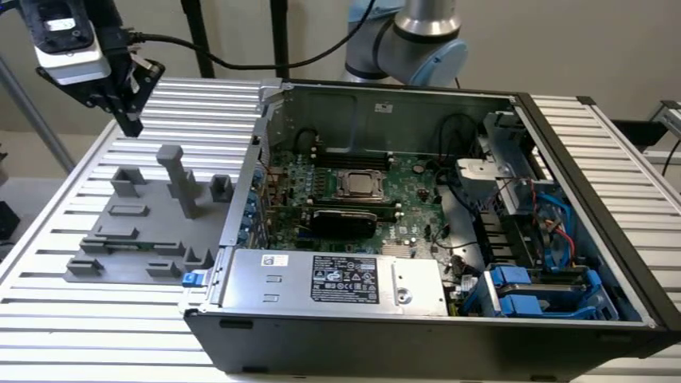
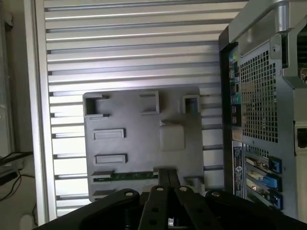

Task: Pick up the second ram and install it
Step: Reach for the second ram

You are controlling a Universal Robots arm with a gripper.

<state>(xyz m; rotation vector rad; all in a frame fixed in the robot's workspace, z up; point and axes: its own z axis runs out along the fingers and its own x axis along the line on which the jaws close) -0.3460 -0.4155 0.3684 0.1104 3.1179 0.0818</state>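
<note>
black gripper (image 2: 168,172) links and two slim fingers sit closest to the wrist camera. the fingers are pressed flat together with nothing between them, so the jaws are fully shut and hold nothing. just beside the fingertips in that view lies the second ram (image 2: 128,176), a thin, narrow green circuit-board stick lying flat in a slot along one edge of a grey fixture (image 2: 139,120); its end appears right next to the fingers. the fixture is matte grey plastic, a flat plate with raised rectangular pockets, blocks and one taller post. it rests on a table (image 2: 120,48) of pale ribbed aluminium slats. in the exterior view the gripper hangs at the upper left of the frame, over the slats at the fixture's far side and apart from it, under a white and black camera block (image 1: 64,40). at the centre and right of that frame lies an open computer case (image 1: 426,339) of black and bare metal, on its side. inside it are a green motherboard (image 1: 410,199), a square silver processor (image 1: 362,185), a labelled grey power supply (image 1: 340,279) and blue drive caddies (image 1: 532,295) at lower right. the grey robot arm (image 1: 415,36) stands behind the case at the top.
</note>
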